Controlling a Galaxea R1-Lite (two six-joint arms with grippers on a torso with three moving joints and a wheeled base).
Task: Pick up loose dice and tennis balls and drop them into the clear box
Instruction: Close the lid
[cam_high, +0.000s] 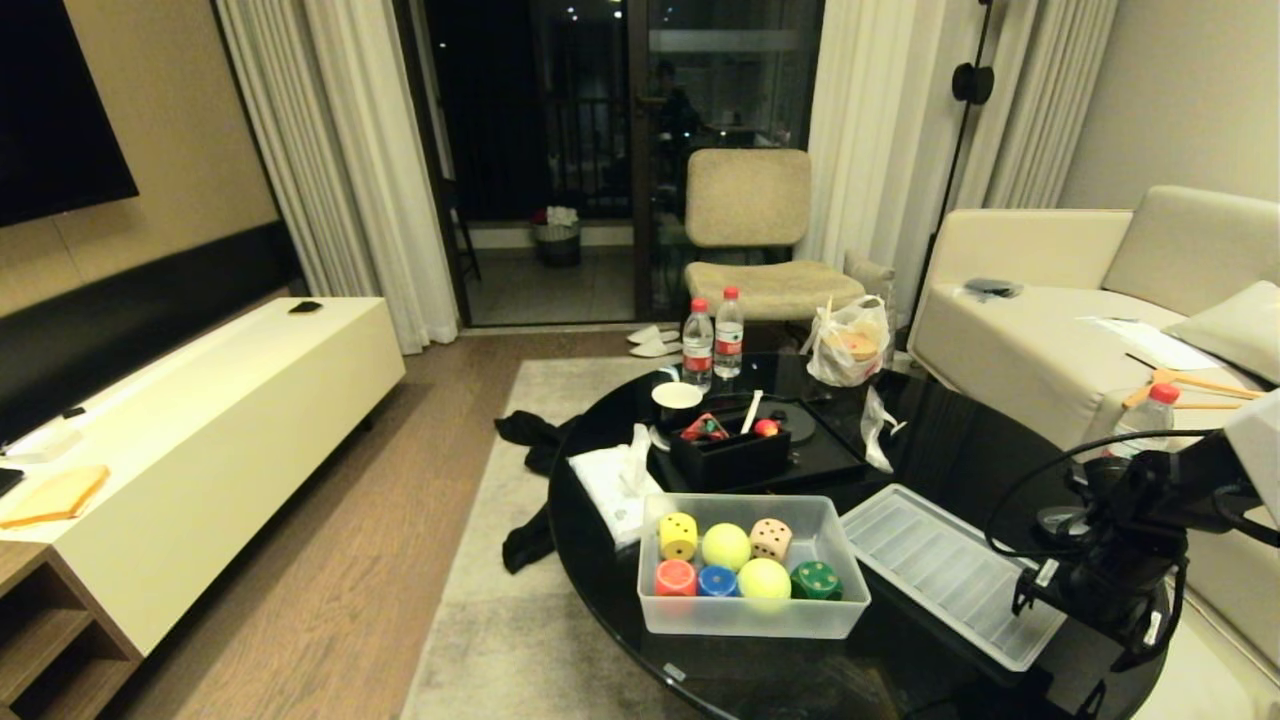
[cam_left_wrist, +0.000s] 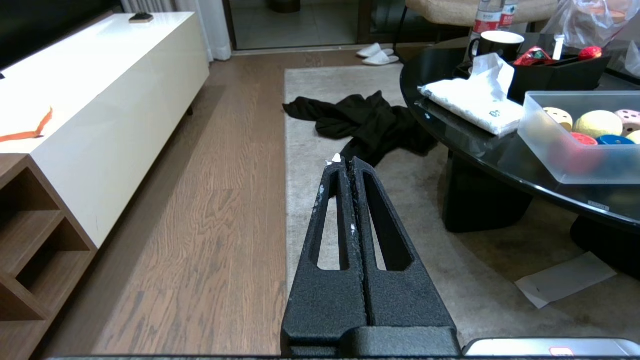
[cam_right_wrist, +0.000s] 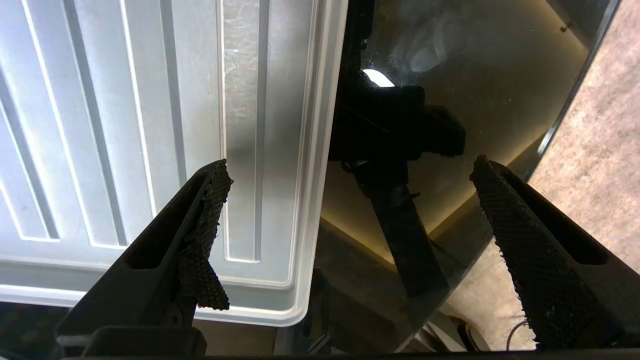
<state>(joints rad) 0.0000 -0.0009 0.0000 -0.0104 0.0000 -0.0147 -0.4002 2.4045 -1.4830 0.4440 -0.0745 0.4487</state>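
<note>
Since the dice (cam_high: 770, 538) and tennis balls (cam_high: 726, 546) lie inside the clear box (cam_high: 750, 615), we hold our right claw (cam_right_wrist: 350, 200) wide open and empty above the ribbed lid (cam_high: 945, 570), judging that closing the box comes next.

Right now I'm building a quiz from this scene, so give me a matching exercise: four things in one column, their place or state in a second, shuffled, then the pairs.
Things:
1. tennis balls
2. lid
3. right hand
4. left hand

Place or state:
A. shut, out over the floor beside the table
B. open, above the lid's edge
C. inside the clear box among the dice
D. flat on the black table, right of the box

Pairs: 1-C, 2-D, 3-B, 4-A
</note>
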